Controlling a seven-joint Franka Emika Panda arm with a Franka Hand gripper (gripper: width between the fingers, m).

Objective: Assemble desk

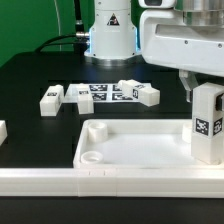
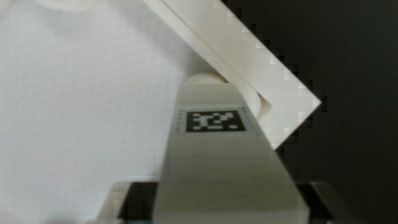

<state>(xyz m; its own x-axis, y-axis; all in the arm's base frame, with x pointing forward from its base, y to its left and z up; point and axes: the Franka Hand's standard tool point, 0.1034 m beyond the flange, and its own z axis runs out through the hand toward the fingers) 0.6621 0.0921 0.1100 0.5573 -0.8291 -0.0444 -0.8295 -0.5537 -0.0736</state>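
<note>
My gripper is shut on a white square-section leg and holds it upright by its upper end. The tagged leg stands in the right-hand corner of the white desk top, a tray with a raised rim, in the exterior view. In the wrist view the leg runs away from my gripper with its tag facing the camera, and its far end sits by the tray's corner rim. More loose legs lie further back on the black table.
The marker board lies among the loose legs at the back. A long white rail runs along the front edge below the tray. Another white part shows at the exterior view's left edge. The robot base stands behind.
</note>
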